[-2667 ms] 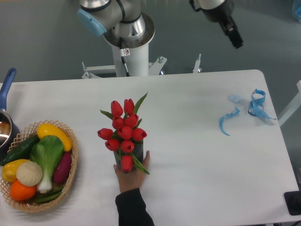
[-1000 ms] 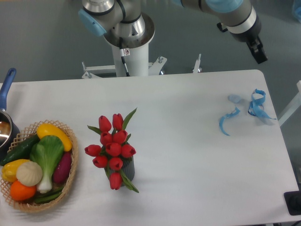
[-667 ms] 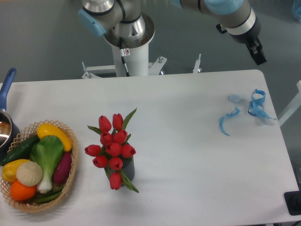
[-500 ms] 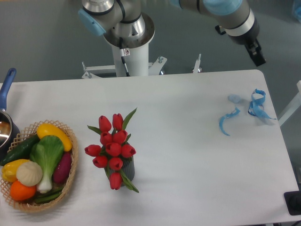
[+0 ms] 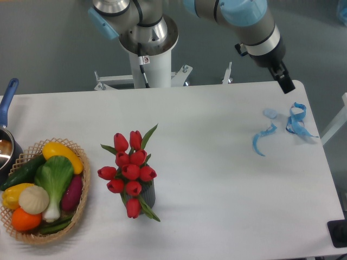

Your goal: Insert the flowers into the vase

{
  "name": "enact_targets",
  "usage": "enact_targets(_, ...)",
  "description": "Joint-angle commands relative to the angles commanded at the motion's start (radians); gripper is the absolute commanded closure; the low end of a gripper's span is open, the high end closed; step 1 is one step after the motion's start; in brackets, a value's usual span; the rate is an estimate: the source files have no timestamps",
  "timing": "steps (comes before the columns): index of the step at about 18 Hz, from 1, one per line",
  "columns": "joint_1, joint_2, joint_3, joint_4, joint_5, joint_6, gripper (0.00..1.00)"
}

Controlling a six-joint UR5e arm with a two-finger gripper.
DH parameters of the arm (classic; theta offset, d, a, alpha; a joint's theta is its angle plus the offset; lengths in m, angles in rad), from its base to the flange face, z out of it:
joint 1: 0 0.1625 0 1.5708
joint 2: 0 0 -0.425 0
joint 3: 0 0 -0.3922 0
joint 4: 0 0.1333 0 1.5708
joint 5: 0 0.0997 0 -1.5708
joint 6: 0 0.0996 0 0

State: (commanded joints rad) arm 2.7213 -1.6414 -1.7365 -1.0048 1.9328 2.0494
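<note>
Fingers on your gripper (image 5: 286, 86) hang over the far right worktop (image 5: 217, 162) edge; you cannot tell whether they are parted. Your smooth white worktop lies bare between. Left sits a woven wicker basket (image 5: 82, 203). The flowers (image 5: 129, 171), glossy red buds, stand in the ribbed grey vase (image 5: 149, 196) front-left.

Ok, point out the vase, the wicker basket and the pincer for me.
vase (image 5: 149, 196): fixed camera, grey wall under the tulips.
wicker basket (image 5: 84, 192): fixed camera, right rim.
pincer (image 5: 285, 84): fixed camera, dark tip.
</note>
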Motion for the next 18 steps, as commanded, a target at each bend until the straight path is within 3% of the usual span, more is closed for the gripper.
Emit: enact_targets(18, -0.003, 0.0, -0.002, 0.0, -0.018, 0.0, 0.0)
